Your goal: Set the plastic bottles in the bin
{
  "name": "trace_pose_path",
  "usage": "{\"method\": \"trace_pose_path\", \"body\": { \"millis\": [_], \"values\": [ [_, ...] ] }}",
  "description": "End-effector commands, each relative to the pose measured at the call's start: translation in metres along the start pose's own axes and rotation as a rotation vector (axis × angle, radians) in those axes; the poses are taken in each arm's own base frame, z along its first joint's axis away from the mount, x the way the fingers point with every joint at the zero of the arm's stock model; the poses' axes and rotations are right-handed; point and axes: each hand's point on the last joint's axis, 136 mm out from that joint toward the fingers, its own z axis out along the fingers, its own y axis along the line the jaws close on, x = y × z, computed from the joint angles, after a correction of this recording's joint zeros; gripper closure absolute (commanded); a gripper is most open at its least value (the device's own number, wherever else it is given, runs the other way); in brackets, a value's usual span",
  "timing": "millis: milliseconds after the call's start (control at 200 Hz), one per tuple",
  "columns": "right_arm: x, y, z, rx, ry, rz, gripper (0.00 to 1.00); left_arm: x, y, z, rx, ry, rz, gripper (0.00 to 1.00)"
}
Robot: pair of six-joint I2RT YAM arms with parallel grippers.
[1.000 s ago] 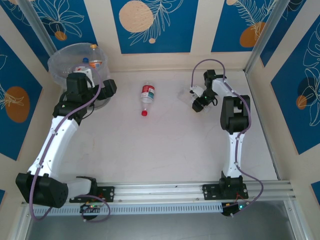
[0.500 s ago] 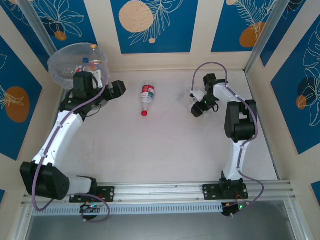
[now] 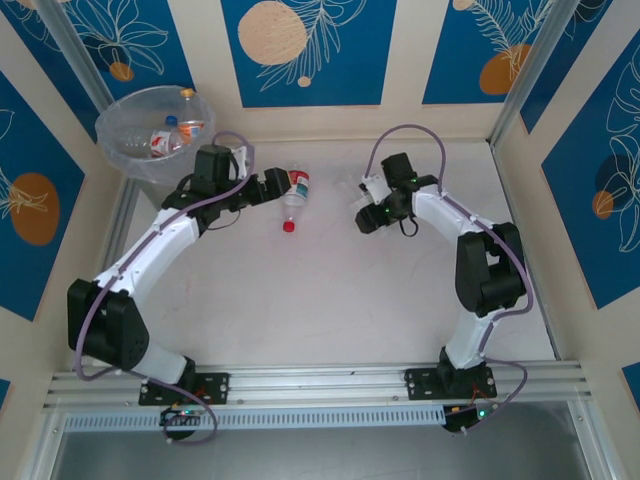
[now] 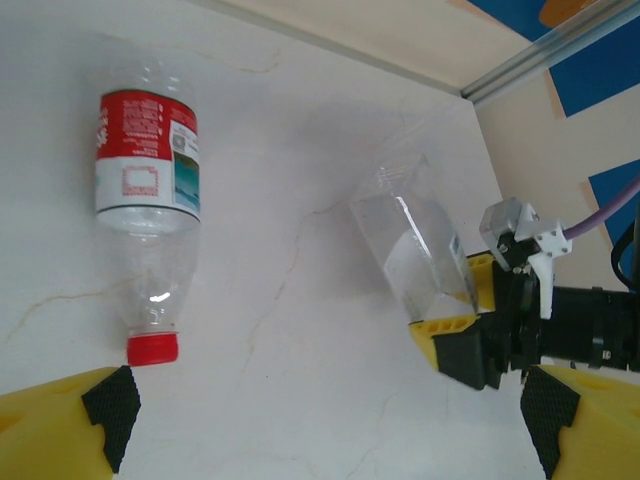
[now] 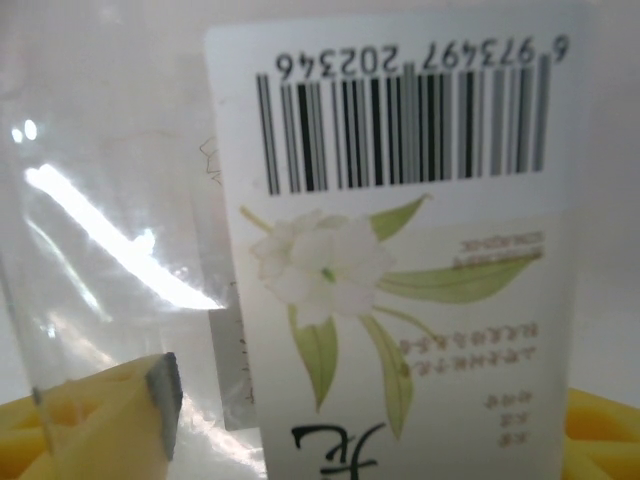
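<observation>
Desk [image 3: 340, 300]: pale and marbled. We see two bottles out over its far half.
Bin [image 3: 112, 135]: in the far left corner, lined with a clear bag. Several bottles in the bin [image 3: 170, 135] are already there, but we cannot count them.
Left tool [image 3: 278, 185]: spread wide and empty, just beside the red-label bottle [image 4: 148, 200], on its bin side.
Right tool [image 3: 370, 205]: closed on the white-label bottle [image 4: 415, 255], well apart from the bin.
Red-label bottle: lies on its side on the desk, red cap toward the near edge, with nothing gripping it.
White-label bottle: clear, pinched between the right tool's fingers. We cannot tell whether it is off the desk.
Done: we judge that most bottles are binned.
Left: two bottles, one gripped and one not yet grasped.
</observation>
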Motion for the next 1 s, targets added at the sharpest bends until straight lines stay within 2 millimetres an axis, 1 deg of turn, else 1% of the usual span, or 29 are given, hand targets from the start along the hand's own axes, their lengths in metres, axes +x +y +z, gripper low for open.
{"method": "trace_pose_path", "body": {
  "millis": [0,20,30,145,210,260,375,470,575,715,790,835,930,995],
  "values": [
    [-0.017,0.029,-0.008,-0.019,-0.094,0.036,0.58,-0.005,-0.025,0.007,0.073,0.005,0.007,0.01],
    [-0.019,0.034,-0.008,-0.025,-0.106,0.035,0.58,-0.004,-0.026,0.009,0.075,0.012,0.006,0.01],
    [-0.021,0.04,-0.008,-0.03,-0.116,0.029,0.58,-0.003,-0.026,0.01,0.075,0.015,0.006,0.01],
    [-0.032,0.071,-0.007,-0.067,-0.174,0.036,0.59,0.003,-0.03,0.019,0.089,0.041,-0.002,0.01],
    [-0.038,0.096,-0.003,-0.118,-0.205,0.051,0.59,0.007,-0.031,0.024,0.09,0.056,-0.008,0.01],
    [-0.039,0.114,0.0,-0.149,-0.214,0.043,0.59,0.009,-0.031,0.028,0.088,0.063,-0.012,0.01],
    [-0.044,0.135,0.003,-0.119,-0.247,0.02,0.58,0.012,-0.032,0.034,0.089,0.075,-0.024,0.01],
    [-0.048,0.145,0.001,-0.102,-0.274,0.012,0.59,0.015,-0.032,0.037,0.084,0.084,-0.026,0.01],
    [-0.056,0.155,-0.007,-0.122,-0.317,0.019,0.58,0.019,-0.029,0.043,0.064,0.105,-0.024,0.01],
    [-0.067,0.173,-0.02,-0.179,-0.385,-0.021,0.59,0.02,-0.025,0.044,0.041,0.105,-0.027,0.01],
    [-0.071,0.176,-0.023,-0.178,-0.412,-0.02,0.59,0.019,-0.022,0.045,0.025,0.098,-0.033,0.02],
    [-0.073,0.173,-0.024,-0.157,-0.42,-0.004,0.59,0.018,-0.015,0.044,-0.019,0.086,-0.04,0.02],
    [-0.076,0.168,-0.028,-0.141,-0.436,0.031,0.59,0.014,0.014,0.035,-0.179,0.034,-0.069,0.01],
    [-0.077,0.172,-0.031,-0.171,-0.45,0.028,0.59,0.013,0.021,0.032,-0.204,0.011,-0.074,0.01]
  ]
}}
